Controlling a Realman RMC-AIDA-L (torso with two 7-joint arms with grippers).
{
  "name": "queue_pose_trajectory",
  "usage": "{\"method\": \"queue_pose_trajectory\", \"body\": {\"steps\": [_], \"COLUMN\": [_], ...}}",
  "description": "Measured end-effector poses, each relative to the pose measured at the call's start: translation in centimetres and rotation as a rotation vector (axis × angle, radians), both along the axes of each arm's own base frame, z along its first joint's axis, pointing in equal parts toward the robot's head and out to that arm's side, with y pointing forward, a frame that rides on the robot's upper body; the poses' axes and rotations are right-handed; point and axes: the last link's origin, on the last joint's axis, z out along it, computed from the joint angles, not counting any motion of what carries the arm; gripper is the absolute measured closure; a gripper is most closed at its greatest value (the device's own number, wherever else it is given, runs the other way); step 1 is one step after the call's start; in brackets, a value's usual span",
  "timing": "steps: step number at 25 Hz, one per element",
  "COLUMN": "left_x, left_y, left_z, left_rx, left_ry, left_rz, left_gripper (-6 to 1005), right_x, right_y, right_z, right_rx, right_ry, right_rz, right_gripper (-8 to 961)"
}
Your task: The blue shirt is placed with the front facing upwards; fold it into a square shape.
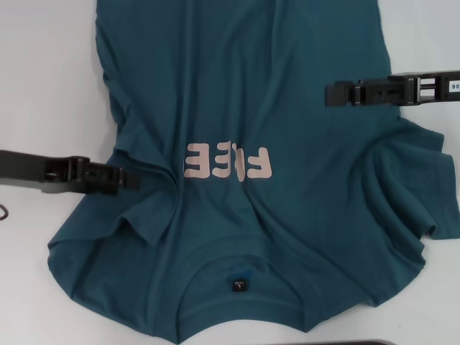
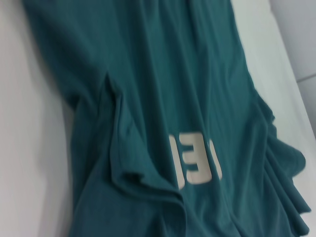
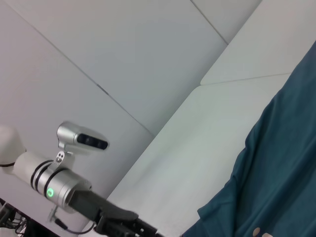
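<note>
The blue shirt [image 1: 244,100] lies spread on the white table with its collar toward me, its pink letters [image 1: 230,162] reading upside-down and a small dark neck label [image 1: 238,284] near the front. My left gripper [image 1: 129,179] sits low at the shirt's left edge, beside the crumpled left sleeve [image 1: 136,223]. Over the shirt's right side, above the right sleeve [image 1: 410,180], is my right gripper [image 1: 332,94]. The left wrist view shows the shirt [image 2: 163,89], part of the letters [image 2: 195,163] and a folded-over sleeve [image 2: 133,168]. In the right wrist view the shirt [image 3: 281,182] fills one corner.
Bare white table [image 1: 43,86] shows on both sides of the shirt. A dark strip [image 1: 359,343] lies at the front edge and a small dark hook [image 1: 3,212] at the far left. The left arm [image 3: 64,190] appears far off in the right wrist view, before grey wall panels.
</note>
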Motion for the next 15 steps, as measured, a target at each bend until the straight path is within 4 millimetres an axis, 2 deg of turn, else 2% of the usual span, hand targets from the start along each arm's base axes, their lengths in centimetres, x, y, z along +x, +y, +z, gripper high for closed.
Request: {"method": "queue_pose_trajectory", "body": {"steps": [4, 10, 15], "left_x": [0.0, 0.1, 0.5], "left_y": [0.0, -1.3, -2.2], "left_z": [-1.2, -3.1, -3.3], "left_rx": [-0.036, -0.148, -0.204], "left_ry": [0.015, 0.017, -0.010], "left_rz": [0.000, -0.015, -0.043], "left_gripper": [351, 350, 351], "right_x": [0.1, 0.2, 0.3], "right_y": [-0.1, -0.1, -0.1], "right_z": [-0.1, -0.1, 0.0], "right_rx": [-0.002, 0.001, 0.003], "right_ry": [0.003, 0.002, 0.000], "right_rz": [-0.007, -0.010, -0.013], "right_gripper": [68, 69, 69]}}
